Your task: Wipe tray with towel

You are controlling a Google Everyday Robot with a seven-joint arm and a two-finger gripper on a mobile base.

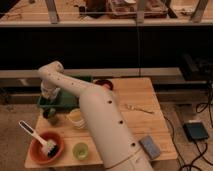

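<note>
The green tray (64, 104) lies at the table's back left corner. My white arm reaches from the front of the table up and left over it. The gripper (50, 93) points down into the left part of the tray, close to its floor. A pale grey patch shows right at the gripper, but I cannot tell whether it is the towel. No other part of the towel shows; the wrist and arm cover much of the tray's inside.
An orange-red bowl (44, 146) holding a white brush sits front left. Near it are a green cup (80, 150), a yellow cup (76, 118) and a dark cup (51, 116). A blue sponge (150, 146), a utensil (138, 108) and a red object (103, 84) lie to the right.
</note>
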